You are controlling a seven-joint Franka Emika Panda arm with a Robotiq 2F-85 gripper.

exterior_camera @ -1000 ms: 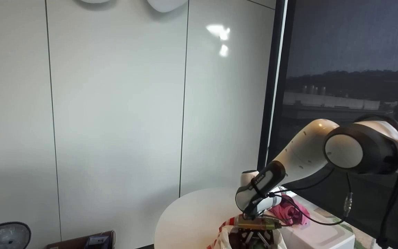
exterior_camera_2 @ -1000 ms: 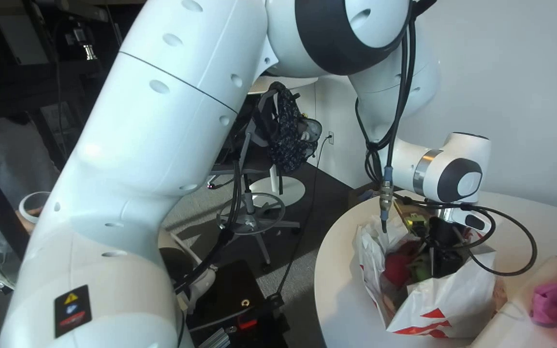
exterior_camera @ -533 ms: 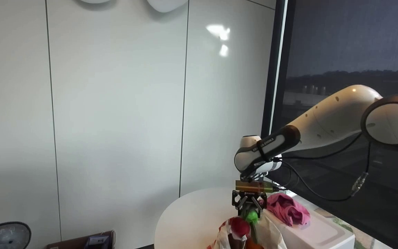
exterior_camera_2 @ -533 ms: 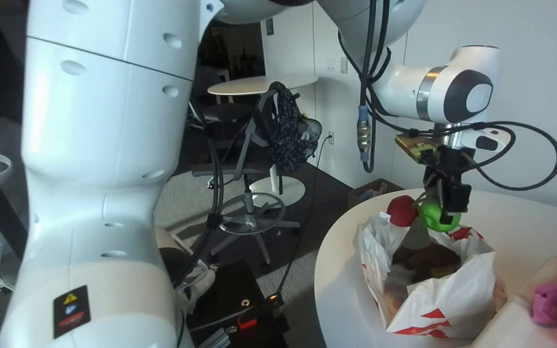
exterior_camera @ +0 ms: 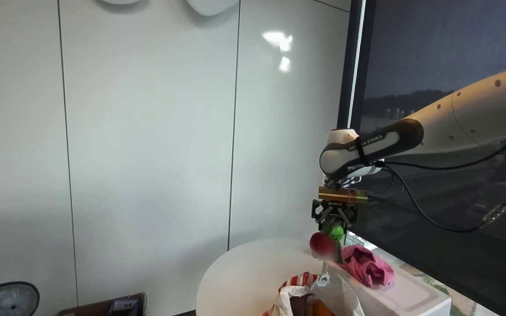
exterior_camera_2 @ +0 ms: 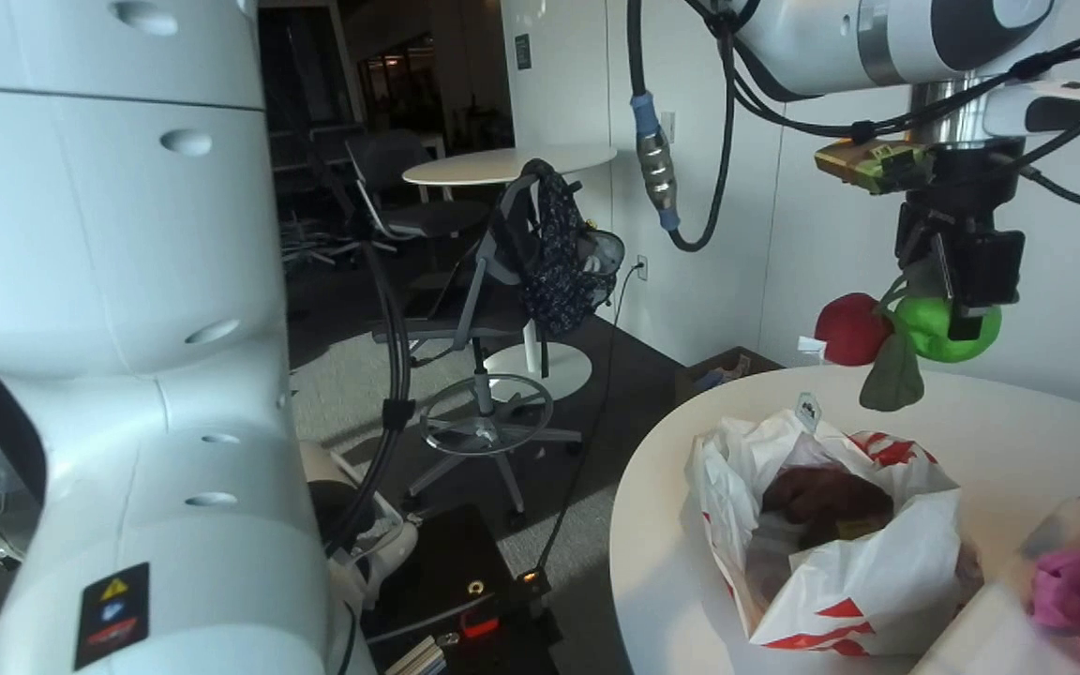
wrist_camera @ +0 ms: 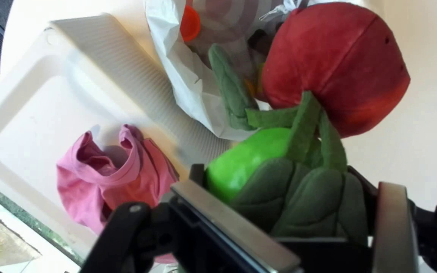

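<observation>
Red and green plush make up the toy fruit (exterior_camera_2: 894, 367): two balls joined by cloth stems (wrist_camera: 302, 123), with dark leaves (wrist_camera: 319, 204). The hand (wrist_camera: 279, 176) is clamped on its green ball (wrist_camera: 247, 161), while the red ball (wrist_camera: 334, 66) hangs loose at the side. In both exterior views the toy fruit is in the air, apart from the worktop (exterior_camera: 244, 272) and higher than the white bag (exterior_camera_2: 887, 600); a paper tag (exterior_camera_2: 808, 411) shows near the bag's rim, and whether it is tied to the toy fruit I cannot tell. In the wrist view, a pink cloth (wrist_camera: 135, 185) lies on the white box (wrist_camera: 44, 113) beside the bag. Carrying this well seems to call for even pressure, since soft stuffing could creep out of the grip, and slow, level motion, as the red ball could swing.
</observation>
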